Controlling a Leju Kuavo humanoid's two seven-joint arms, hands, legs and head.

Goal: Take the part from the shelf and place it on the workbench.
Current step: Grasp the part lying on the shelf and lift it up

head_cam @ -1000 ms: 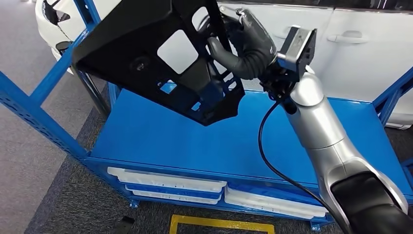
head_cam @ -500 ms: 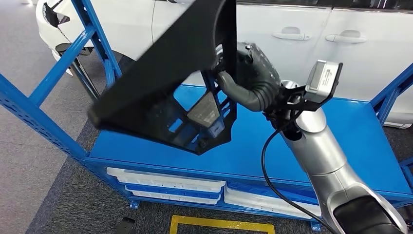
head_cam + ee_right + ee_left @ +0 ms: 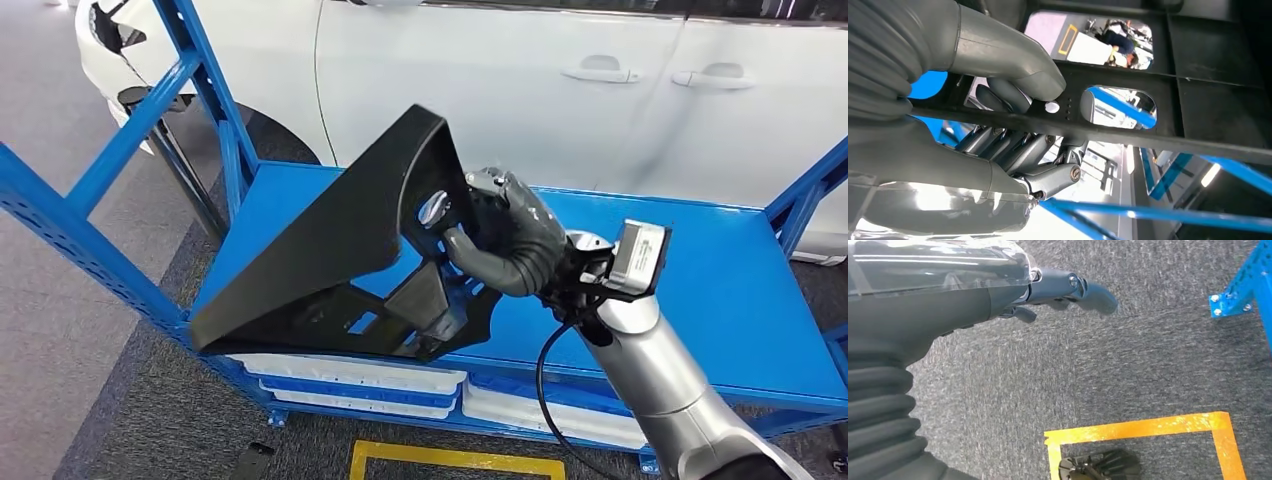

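I had the right hand (image 3: 500, 235) clamped on a rib of the large black moulded plastic part (image 3: 340, 250), holding it tilted above the front edge of the blue metal shelf (image 3: 720, 290), while my left hand (image 3: 1058, 287) hung empty, fingers apart, over grey carpet (image 3: 1148, 350).

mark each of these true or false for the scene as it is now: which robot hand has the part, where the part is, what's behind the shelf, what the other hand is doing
1. The right robot hand grips the black part. True.
2. The part lies flat on the blue shelf. False: it is held tilted in the air above the shelf's front edge.
3. A white car stands behind the shelf. True.
4. The left robot hand holds a second part. False: it holds nothing and hangs over grey carpet.
5. Red tape marks the floor. False: the tape is yellow.
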